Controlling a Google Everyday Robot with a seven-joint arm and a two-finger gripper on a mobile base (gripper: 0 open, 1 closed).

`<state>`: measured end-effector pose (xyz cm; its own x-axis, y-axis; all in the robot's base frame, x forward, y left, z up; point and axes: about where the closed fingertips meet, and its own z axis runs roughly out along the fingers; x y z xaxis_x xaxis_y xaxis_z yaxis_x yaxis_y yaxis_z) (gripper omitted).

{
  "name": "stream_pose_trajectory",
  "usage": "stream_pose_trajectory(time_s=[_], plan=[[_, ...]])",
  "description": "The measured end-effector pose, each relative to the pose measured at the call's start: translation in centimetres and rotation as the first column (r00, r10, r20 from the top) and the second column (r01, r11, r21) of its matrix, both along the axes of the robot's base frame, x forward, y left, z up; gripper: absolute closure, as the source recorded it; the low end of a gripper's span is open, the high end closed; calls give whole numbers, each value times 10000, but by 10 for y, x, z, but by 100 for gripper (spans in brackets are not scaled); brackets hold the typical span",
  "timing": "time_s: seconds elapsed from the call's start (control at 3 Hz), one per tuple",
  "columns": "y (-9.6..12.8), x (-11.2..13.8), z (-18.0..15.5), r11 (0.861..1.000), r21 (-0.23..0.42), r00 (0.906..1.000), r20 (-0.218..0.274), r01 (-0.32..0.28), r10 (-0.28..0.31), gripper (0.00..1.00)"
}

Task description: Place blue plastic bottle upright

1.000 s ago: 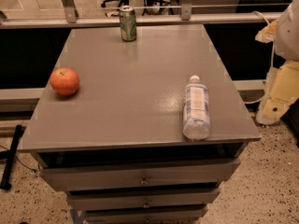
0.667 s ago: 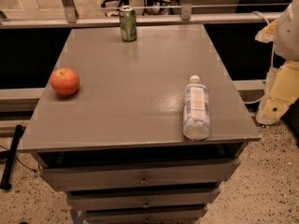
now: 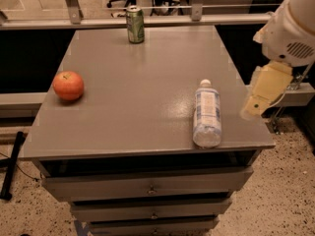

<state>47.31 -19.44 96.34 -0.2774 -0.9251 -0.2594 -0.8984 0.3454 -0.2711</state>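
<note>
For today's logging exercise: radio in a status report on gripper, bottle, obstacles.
Gripper hangs off table's right edge. Blue plastic bottle on its side, front right, untouched. Green can, red fruit far off.

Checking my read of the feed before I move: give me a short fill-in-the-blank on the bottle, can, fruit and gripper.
1. The bottle lies on its ___ near the front right corner of the table.
2. The can stands ___ at the table's back edge.
3. The gripper hangs beyond the table's ___ edge, apart from the bottle.
4. The fruit sits on the table's ___ side.

Missing words: side; upright; right; left.
</note>
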Motion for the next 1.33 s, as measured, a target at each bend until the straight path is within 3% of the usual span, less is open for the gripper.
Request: stream_pose_trajectory(time_s=[0.33, 0.67, 1.0, 1.33], plan=[[8, 35, -18, 9898, 537, 9913, -5, 1318, -1319, 0], [2, 67, -36, 9464, 1201, 9535, -38, 2997, -3015, 0], [0, 83, -48, 8792, 1717, 8918, 74, 4445, -4523, 0], [10, 90, -63, 8132, 1963, 8292, 11, 5479, -5589, 0]])
